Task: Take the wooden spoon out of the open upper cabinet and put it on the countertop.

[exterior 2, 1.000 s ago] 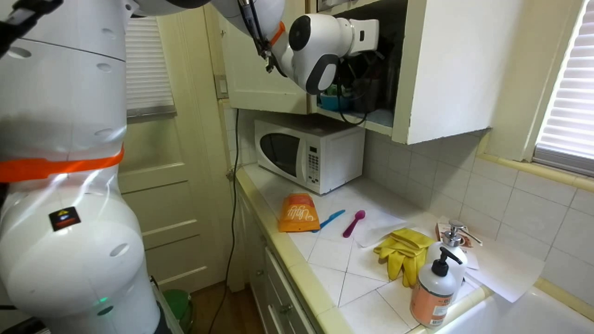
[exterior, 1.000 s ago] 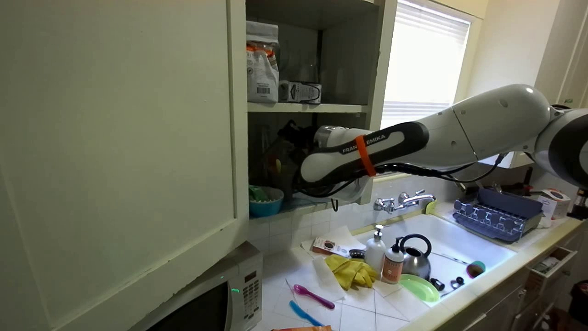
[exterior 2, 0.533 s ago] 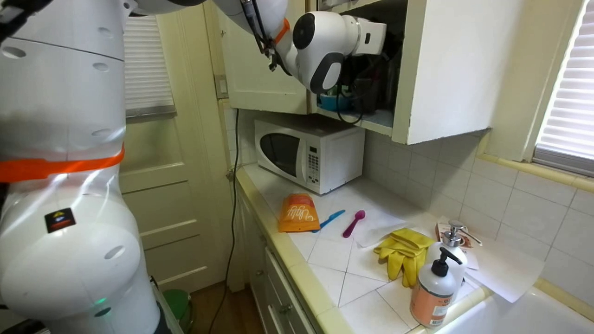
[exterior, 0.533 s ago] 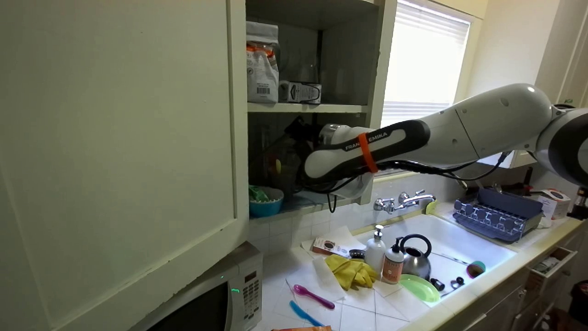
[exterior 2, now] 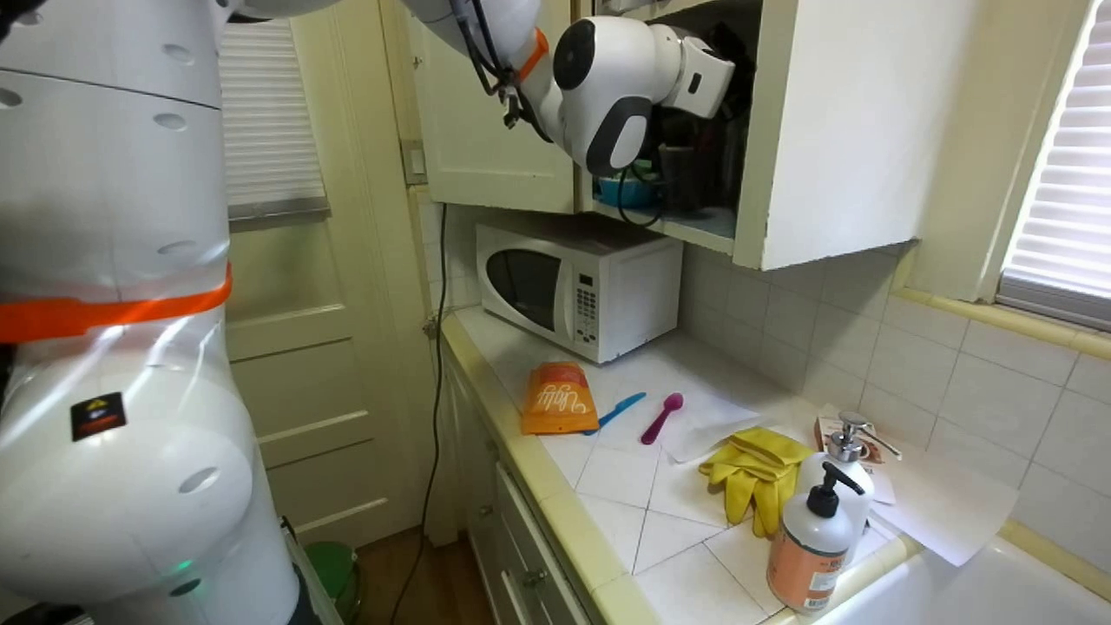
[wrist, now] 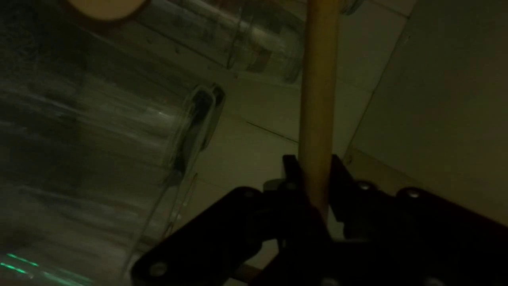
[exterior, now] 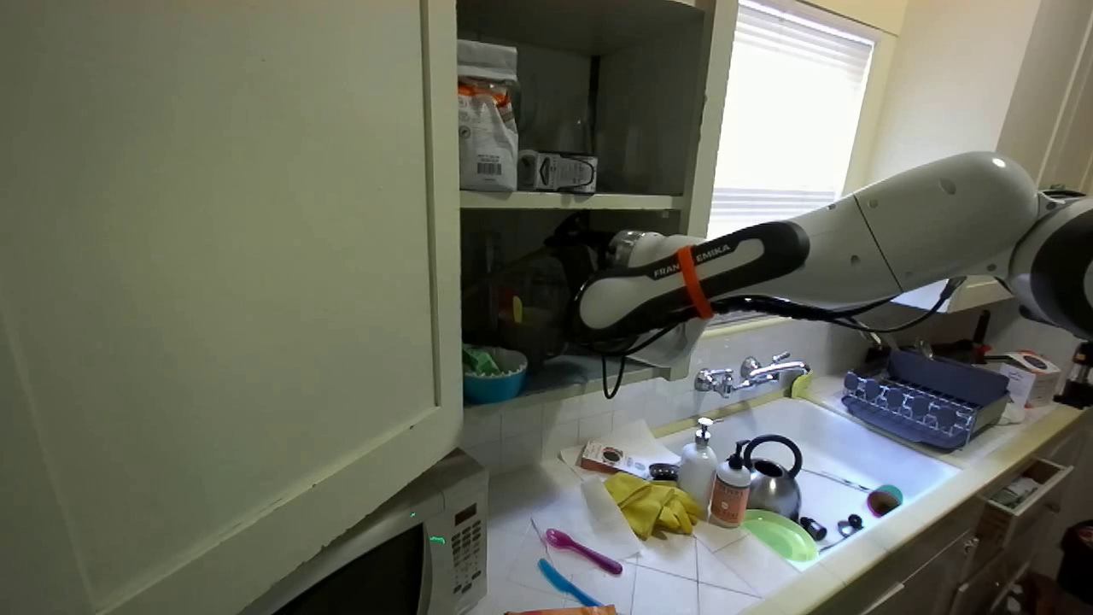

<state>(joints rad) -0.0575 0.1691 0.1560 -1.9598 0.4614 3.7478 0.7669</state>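
Note:
In the wrist view, the pale brown handle of the wooden spoon point(wrist: 320, 79) runs from the top edge down between the black fingers. My gripper point(wrist: 315, 163) is shut on it, one finger pressed to each side. The spoon's head cannot be made out. In an exterior view the gripper is a dark shape inside the lower compartment of the open upper cabinet point(exterior: 697, 162), under its middle shelf; the spoon is too dark to tell there. In both exterior views the white tiled countertop point(exterior 2: 677, 564) lies below the cabinet.
Clear containers point(wrist: 99, 131) stand left of the handle. A teal bowl point(exterior: 495, 384) sits on the cabinet's bottom. On the counter lie an orange pouch point(exterior 2: 558, 399), a blue knife point(exterior 2: 621, 410), a magenta spoon point(exterior 2: 662, 419) and yellow gloves point(exterior 2: 759, 473). A microwave point(exterior 2: 638, 295) stands under the cabinet.
The arm has drawn a little to the right in both exterior views, the gripper staying inside the cabinet. The white wrist housing has tilted. Items on the counter have not moved.

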